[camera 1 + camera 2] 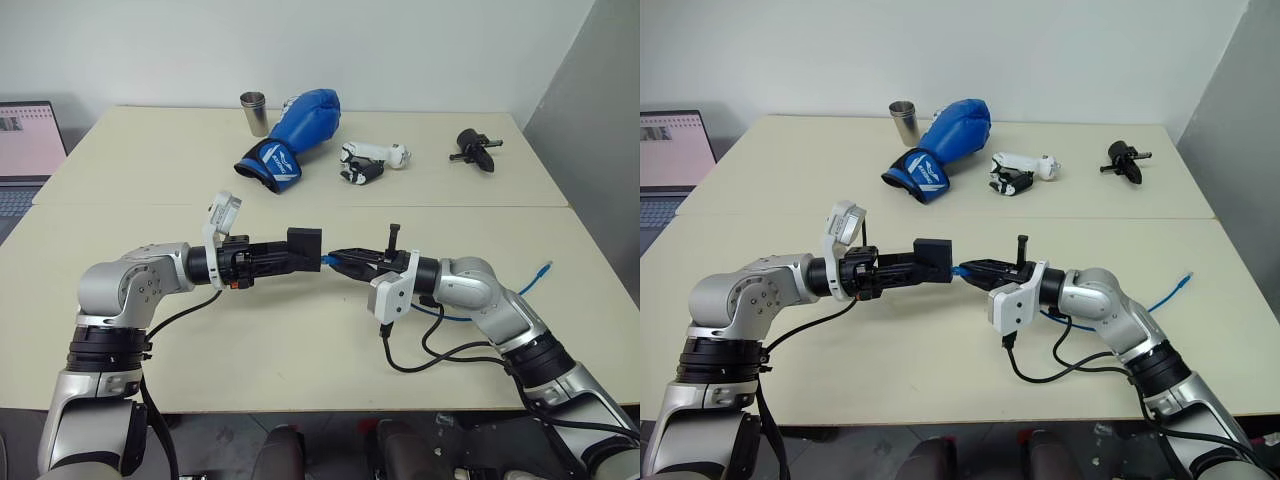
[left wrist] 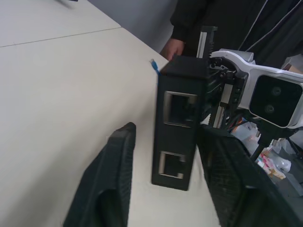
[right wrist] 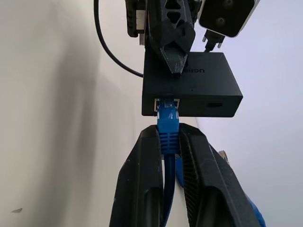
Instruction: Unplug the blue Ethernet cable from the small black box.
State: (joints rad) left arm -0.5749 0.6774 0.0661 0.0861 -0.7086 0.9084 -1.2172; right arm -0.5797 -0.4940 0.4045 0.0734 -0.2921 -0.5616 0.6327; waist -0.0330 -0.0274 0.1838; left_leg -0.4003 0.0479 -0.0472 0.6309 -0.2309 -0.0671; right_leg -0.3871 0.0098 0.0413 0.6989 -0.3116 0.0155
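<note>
We note the table [image 1: 300, 350] beneath both arms, which meet in the air above its near half. The left end effector [image 1: 290, 255] points toward the right one and grips the small black box [image 1: 304, 243], one finger [image 3: 171, 28] lying across the box's flat face. The right end effector [image 3: 169, 142] is pressed together on the plug of the blue Ethernet cable [image 3: 167, 124], which remains seated in the box's port; the cable's free end [image 1: 543, 268] lies on the table at the right.
</note>
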